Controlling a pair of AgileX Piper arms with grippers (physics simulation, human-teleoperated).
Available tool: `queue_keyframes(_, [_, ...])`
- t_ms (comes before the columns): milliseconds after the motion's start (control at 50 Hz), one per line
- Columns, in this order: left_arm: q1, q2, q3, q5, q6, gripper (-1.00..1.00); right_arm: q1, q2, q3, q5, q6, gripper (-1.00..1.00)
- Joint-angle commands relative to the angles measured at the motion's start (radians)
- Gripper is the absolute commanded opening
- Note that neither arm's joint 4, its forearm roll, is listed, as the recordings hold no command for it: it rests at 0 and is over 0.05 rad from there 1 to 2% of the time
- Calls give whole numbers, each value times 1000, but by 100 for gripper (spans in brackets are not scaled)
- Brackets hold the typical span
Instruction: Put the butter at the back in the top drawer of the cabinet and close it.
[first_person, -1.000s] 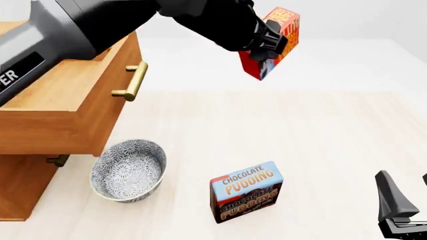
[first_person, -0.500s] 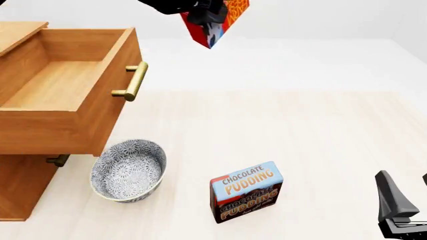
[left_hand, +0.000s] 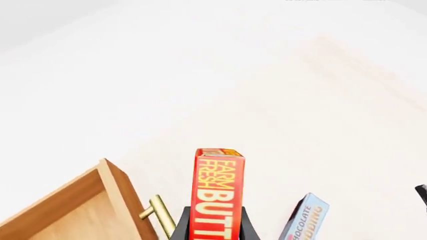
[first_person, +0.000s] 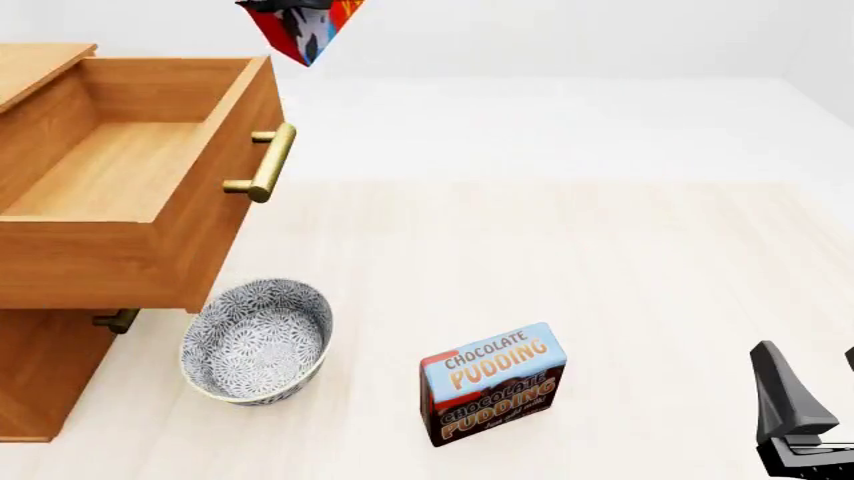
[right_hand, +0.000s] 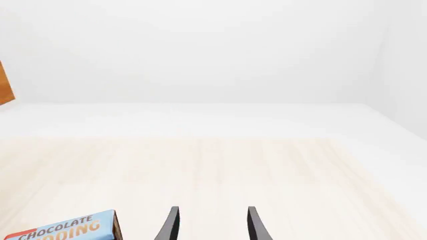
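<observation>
Pale wood-grain table (first_person: 641, 280) before plain white walls. The left gripper (left_hand: 215, 231) clasped the butter (left_hand: 217, 192) between its fingers, high above the table, just beyond the pulled-out top drawer (first_person: 127, 190) of the cabinet (first_person: 40, 370). The right gripper (right_hand: 211, 225) rested parted and empty near the pudding box (first_person: 493, 382).

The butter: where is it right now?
In the front view the butter hangs at the top edge, held in the left gripper, high above the front of the open top drawer and its brass handle.
</observation>
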Motion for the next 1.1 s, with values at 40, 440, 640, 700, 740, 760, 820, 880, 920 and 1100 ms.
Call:
queue_keyframes(40, [65,-91,26,24,37,-100,0,0,0,0,0,100])
queue_keyframes(440, [169,-213,125,51,37,-100,0,0,0,0,0,100])
queue_keyframes(640, [210,-254,176,53,28,-100,0,0,0,0,0,100])
queue_keyframes(700, [226,-270,205,47,25,-100,0,0,0,0,0,100])
queue_keyframes(740, [233,-277,213,46,25,-100,0,0,0,0,0,100])
queue_keyframes(760, [239,-282,223,45,23,-100,0,0,0,0,0,100])
queue_keyframes(820, [249,-289,235,45,17,-100,0,0,0,0,0,100])
queue_keyframes(880, [261,-300,269,36,8,-100,0,0,0,0,0,100])
queue_keyframes(920, [271,-310,288,32,5,-100,0,0,0,0,0,100])
queue_keyframes(1100, [292,-328,311,37,-7,-100,0,0,0,0,0,100])
